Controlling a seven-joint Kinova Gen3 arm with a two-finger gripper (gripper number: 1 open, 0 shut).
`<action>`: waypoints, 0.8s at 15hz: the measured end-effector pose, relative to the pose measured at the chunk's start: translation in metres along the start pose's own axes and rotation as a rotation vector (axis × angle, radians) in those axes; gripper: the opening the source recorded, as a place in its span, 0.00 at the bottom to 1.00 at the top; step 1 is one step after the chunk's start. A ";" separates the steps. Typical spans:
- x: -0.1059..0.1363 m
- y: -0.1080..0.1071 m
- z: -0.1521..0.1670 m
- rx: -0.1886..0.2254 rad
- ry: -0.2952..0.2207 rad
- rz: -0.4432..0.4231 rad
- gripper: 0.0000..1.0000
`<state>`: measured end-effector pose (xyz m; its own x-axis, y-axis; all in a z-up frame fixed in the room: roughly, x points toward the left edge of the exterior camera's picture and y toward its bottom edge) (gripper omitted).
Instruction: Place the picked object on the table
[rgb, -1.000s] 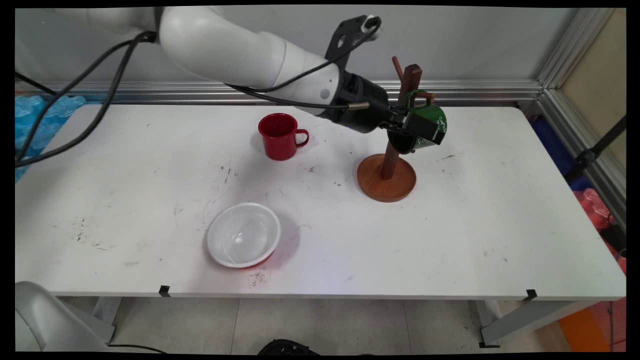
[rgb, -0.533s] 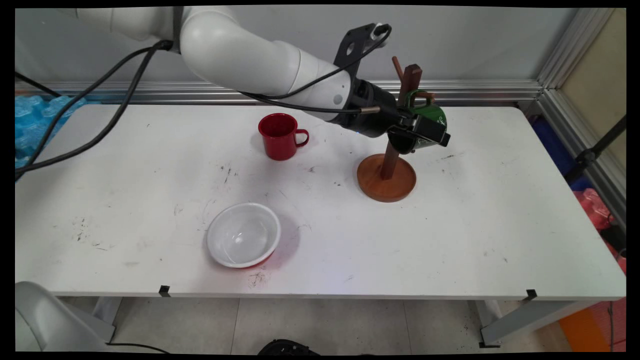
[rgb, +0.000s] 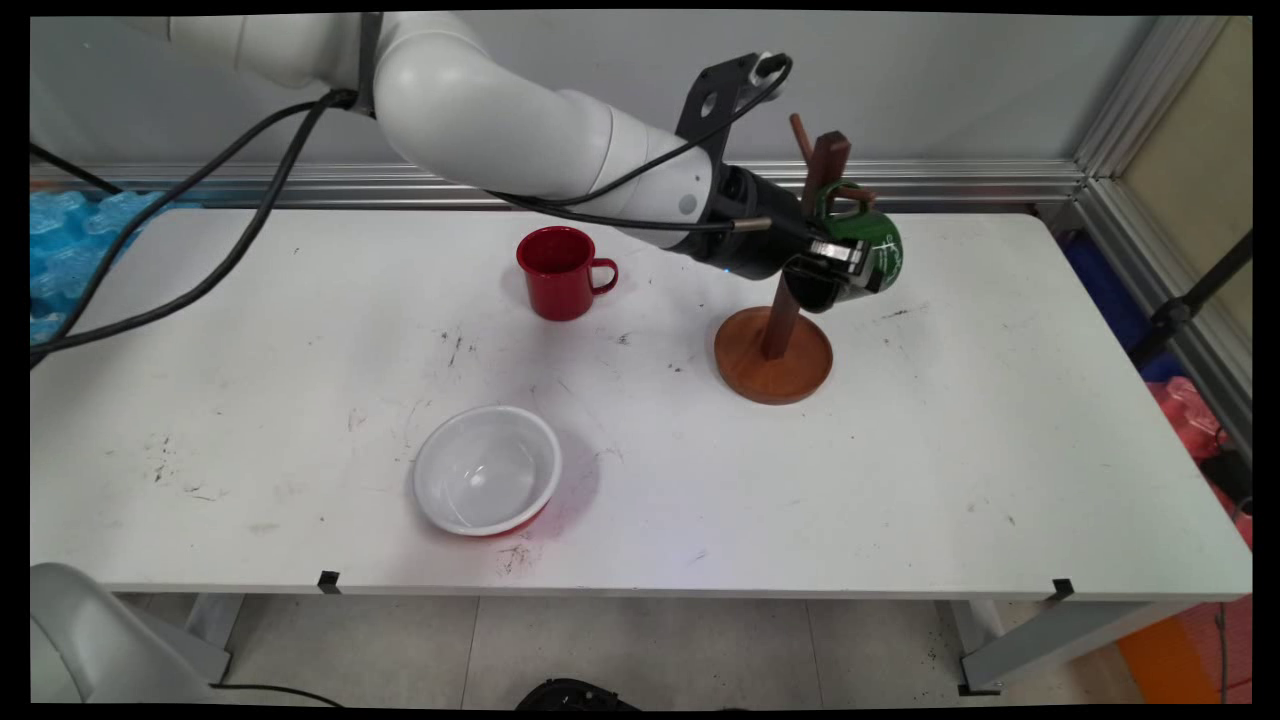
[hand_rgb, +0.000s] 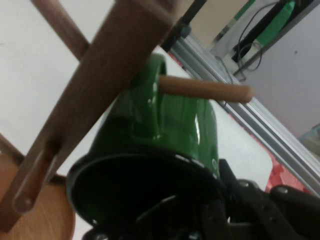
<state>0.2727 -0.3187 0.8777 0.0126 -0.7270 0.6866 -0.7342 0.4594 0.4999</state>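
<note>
Overall, note the white table (rgb: 900, 480), scuffed, bearing everything listed below.

Locate the wooden rack (rgb: 772, 360) right of centre: round base, upright post, pegs angled off the top.

Find the white bowl (rgb: 487, 468) near the front edge, upright, well apart from the rack.

Find the red mug (rgb: 556, 272) toward the back, upright, handle turned toward the rack, well apart from it.

Locate the green mug (rgb: 872, 252) off the table, hanging tilted just beside the rack's post. Observe the mouth facing the hand camera and the handle looped over a peg (hand_rgb: 205, 90).

Read the gripper (rgb: 836, 262) as clamped on the green mug's rim: one finger inside the mouth, the other against the outer wall.

Handling, as judgement only:
- Treat the green mug as rigid and glossy, probably enamel or ceramic.
- Expect light to moderate weight.
- Assume a slippery wall under hard pads, and a tendency to pivot in a rim pinch.
- Regard as liable to chip on a knock against post or peg.
- Take hold at the rim, wall pinched between the fingers, on the side away from the handle.
- Keep clear of the handle, occupied by the peg.
</note>
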 end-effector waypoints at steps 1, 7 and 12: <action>0.000 0.000 0.000 0.001 0.000 -0.003 0.00; 0.000 0.003 -0.003 0.002 0.006 -0.013 0.00; 0.006 0.012 -0.011 -0.020 0.018 0.003 0.00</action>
<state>0.2717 -0.3115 0.8938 0.0227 -0.7165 0.6973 -0.7205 0.4718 0.5082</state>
